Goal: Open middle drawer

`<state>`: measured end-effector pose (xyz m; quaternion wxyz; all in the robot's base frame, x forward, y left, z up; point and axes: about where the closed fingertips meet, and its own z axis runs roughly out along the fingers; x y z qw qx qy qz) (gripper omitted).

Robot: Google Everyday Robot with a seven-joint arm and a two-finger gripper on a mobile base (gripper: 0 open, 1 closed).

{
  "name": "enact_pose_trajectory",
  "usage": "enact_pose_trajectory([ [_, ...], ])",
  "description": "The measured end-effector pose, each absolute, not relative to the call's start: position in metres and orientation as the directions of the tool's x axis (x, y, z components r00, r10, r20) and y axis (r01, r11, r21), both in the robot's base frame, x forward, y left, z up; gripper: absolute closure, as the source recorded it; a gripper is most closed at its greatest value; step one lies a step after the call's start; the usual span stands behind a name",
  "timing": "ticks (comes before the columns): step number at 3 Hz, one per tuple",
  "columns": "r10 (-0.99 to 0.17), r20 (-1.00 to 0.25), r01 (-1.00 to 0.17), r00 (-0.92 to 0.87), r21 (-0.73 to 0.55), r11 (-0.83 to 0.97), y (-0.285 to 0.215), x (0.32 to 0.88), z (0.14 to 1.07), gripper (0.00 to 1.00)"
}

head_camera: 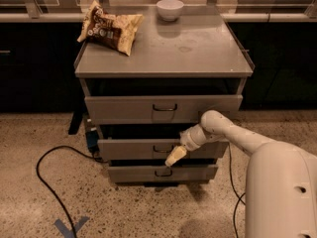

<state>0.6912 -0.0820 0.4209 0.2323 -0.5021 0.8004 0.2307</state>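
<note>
The grey cabinet (163,48) has three drawers stacked in its front. The middle drawer (129,149) shows a flat grey front with a small dark wire handle (162,148) at its centre, and a dark gap lies above it. My gripper (174,156) reaches in from the right on the white arm (223,131) and sits just right of and slightly below that handle, its cream tip against the drawer front. Whether it holds the handle is unclear.
A snack bag (108,28) and a white bowl (170,9) rest on the cabinet top. The top drawer (163,108) and bottom drawer (162,173) frame the middle one. A black cable (47,182) loops over the speckled floor at left. My white body (280,192) fills the lower right.
</note>
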Motion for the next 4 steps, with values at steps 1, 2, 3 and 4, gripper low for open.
enact_pose_trajectory([
  [1,-0.684,-0.597,-0.9,-0.419,0.175,0.399,-0.09,0.669,0.424,0.0],
  [2,-0.684,-0.597,-0.9,-0.419,0.176,0.398,-0.09,0.669,0.424,0.0],
  [3,-0.682,-0.591,-0.898,-0.431,0.208,0.388,-0.096,0.642,0.431,0.0],
  [4,-0.665,-0.595,-0.887,-0.451,0.217,0.408,-0.113,0.603,0.457,0.0],
])
